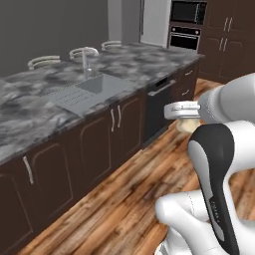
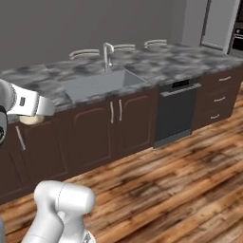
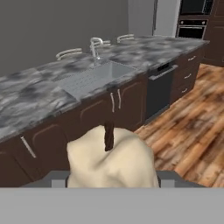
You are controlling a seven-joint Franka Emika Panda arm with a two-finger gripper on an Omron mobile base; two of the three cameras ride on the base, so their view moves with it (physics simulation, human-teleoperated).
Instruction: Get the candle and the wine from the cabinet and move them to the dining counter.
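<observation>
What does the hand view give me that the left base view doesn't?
Hand view alone: the candle up close between the gripper's fingers, its dark wick showing, so the gripper appears to be holding it.

Left base view alone: the arm itself above the wood floor, with just a cream sliver of candle below the hand.

Both: the dining counter ahead with its sink, faucet, dishwasher and stool backs behind.
</observation>
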